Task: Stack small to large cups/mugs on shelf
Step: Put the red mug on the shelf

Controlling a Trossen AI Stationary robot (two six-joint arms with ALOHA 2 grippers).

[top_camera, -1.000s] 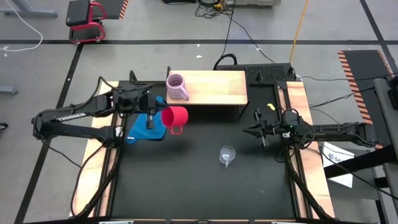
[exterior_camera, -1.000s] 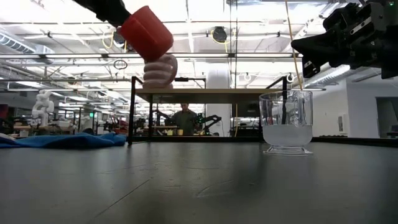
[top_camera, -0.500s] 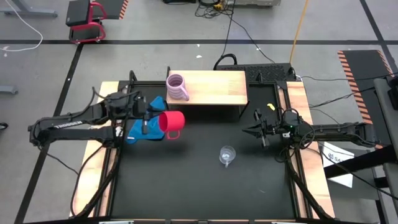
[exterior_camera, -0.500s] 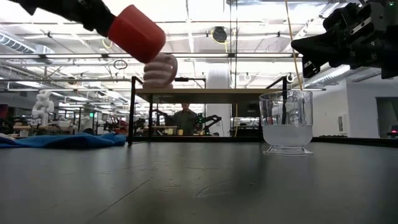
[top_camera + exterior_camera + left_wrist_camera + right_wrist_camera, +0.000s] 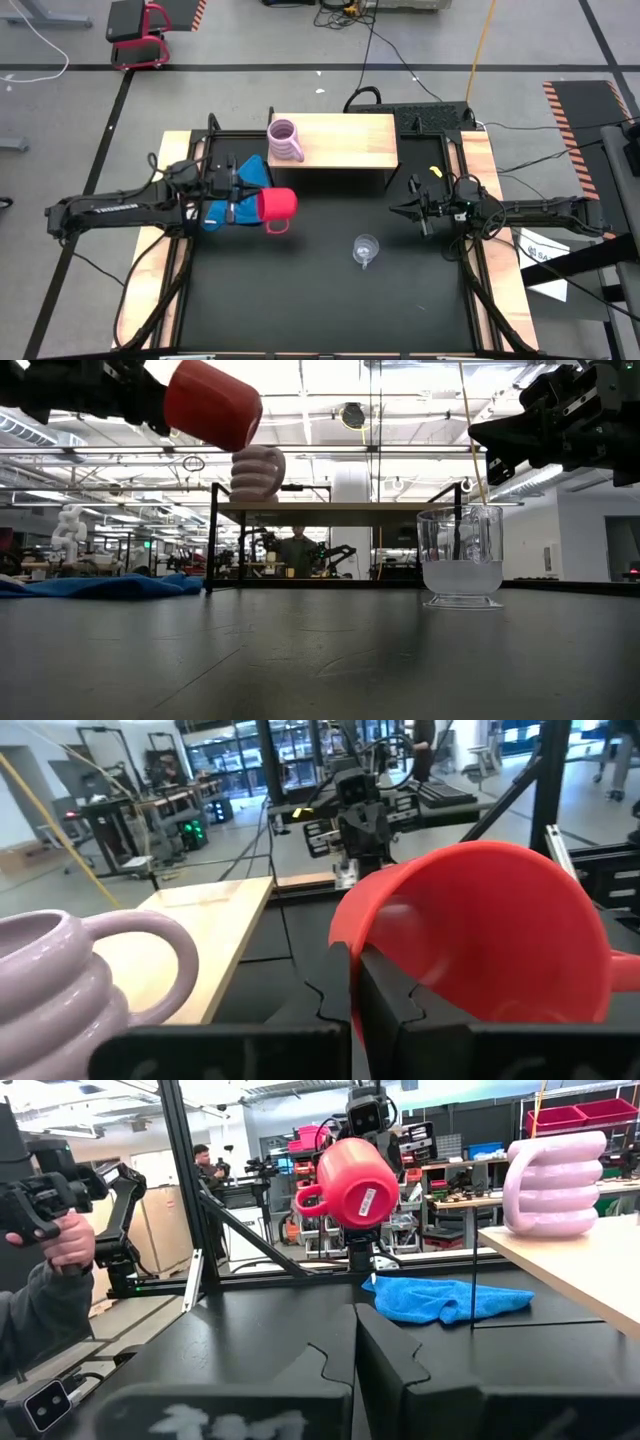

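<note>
My left gripper (image 5: pixel 245 203) is shut on the red mug (image 5: pixel 277 205), which hangs in the air over the table's left part, near the shelf's (image 5: pixel 345 140) front left corner. The ribbed lilac mug (image 5: pixel 286 140) stands on its base at the shelf's left end. The clear glass cup (image 5: pixel 365 248) stands on the table, near the middle. My right gripper (image 5: pixel 415 212) is shut, holds nothing and hovers to the right of the glass cup (image 5: pixel 460 558). My left gripper pinches the red mug's rim (image 5: pixel 345 935), one finger inside the mouth and one outside the wall. The fingers come level from the table's left. The mug is lifted clear and lies on its side, base toward the right, handle (image 5: pixel 277 226) toward the near edge.
A blue cloth (image 5: pixel 225 200) lies on the table under my left gripper. Pale wooden rails (image 5: pixel 480 160) run along both table sides. A person's hand holding a device (image 5: pixel 60 1230) shows beyond the table in the right wrist view. Bare black table (image 5: pixel 320 300) lies near the front.
My left gripper has drawn back toward the table's left and near edge, away from the shelf, and risen a little, carrying the red mug. The mug has tipped from slanting downward to nearly level. My right arm has kept still.
</note>
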